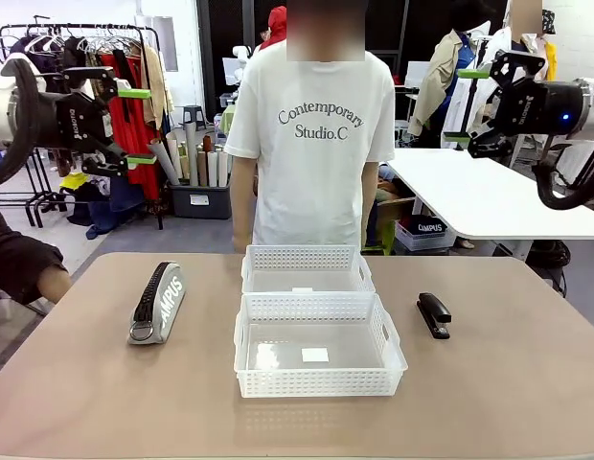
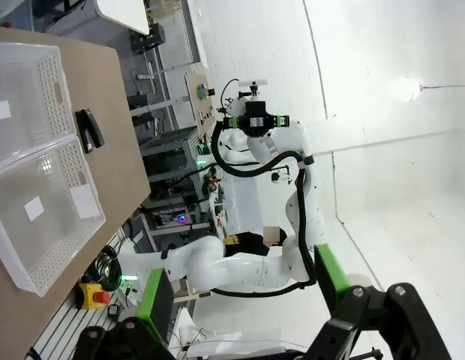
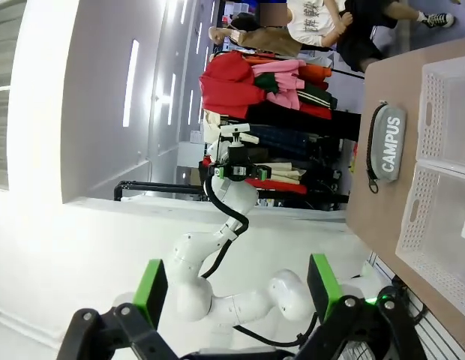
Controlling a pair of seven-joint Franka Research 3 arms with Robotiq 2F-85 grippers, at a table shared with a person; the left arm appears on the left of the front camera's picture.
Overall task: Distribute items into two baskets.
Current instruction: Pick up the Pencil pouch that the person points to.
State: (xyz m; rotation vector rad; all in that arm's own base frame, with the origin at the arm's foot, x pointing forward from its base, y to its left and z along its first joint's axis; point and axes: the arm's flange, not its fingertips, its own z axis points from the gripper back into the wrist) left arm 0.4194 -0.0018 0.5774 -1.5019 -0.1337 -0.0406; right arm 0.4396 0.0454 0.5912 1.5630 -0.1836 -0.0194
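Observation:
The grey "CAMPUS" pouch (image 1: 158, 302) (image 3: 388, 146) lies on the table's left side. The black stapler (image 1: 433, 314) (image 2: 88, 129) lies on the right. Between them stand two white lattice baskets end to end, the near basket (image 1: 316, 381) (image 2: 37, 259) (image 3: 431, 251) and the far basket (image 1: 307, 257) (image 2: 49, 82) (image 3: 435, 79). Apart from white labels, nothing lies in either. My left gripper (image 1: 136, 126) (image 2: 244, 289) hangs open high at the left, holding nothing. My right gripper (image 1: 467, 105) (image 3: 236, 289) hangs open high at the right, also holding nothing.
A person in a white T-shirt (image 1: 311, 144) stands at the table's far edge behind the baskets. Another person's knee shows at the left edge. A white table (image 1: 489, 196) stands behind on the right, a clothes rack (image 1: 105, 57) behind on the left.

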